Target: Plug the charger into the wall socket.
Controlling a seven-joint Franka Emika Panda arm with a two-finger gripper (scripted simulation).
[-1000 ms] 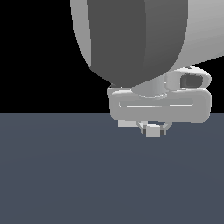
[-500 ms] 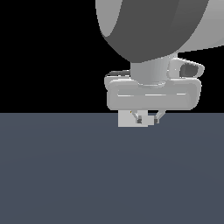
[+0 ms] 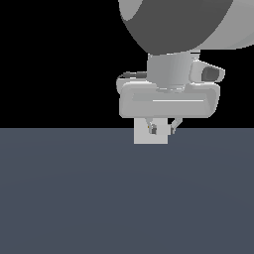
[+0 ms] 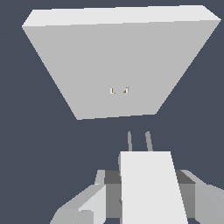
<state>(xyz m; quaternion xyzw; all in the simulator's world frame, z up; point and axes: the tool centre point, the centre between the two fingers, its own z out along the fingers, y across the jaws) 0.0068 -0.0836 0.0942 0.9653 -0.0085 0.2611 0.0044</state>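
The wall socket (image 4: 118,61) is a flat off-white square panel with two tiny yellowish dots (image 4: 119,90) near its centre. In the exterior view the wall socket (image 3: 143,138) stands on the dark floor, partly hidden behind my hand. My gripper (image 4: 146,177) is shut on the charger (image 4: 148,192), a small off-white block with two thin prongs (image 4: 139,141) pointing at the panel. The prongs stop short of the panel and sit a little to one side of the dots. In the exterior view the gripper (image 3: 161,128) holds the charger (image 3: 154,130) in front of the socket.
A flat dark grey floor (image 3: 74,198) lies under everything, with a black background above it. The large grey arm link (image 3: 173,25) fills the upper part of the exterior view.
My gripper, with the charger in it, has moved up and slightly to the exterior view's left. The socket panel now shows behind the fingers. The grip has stayed shut.
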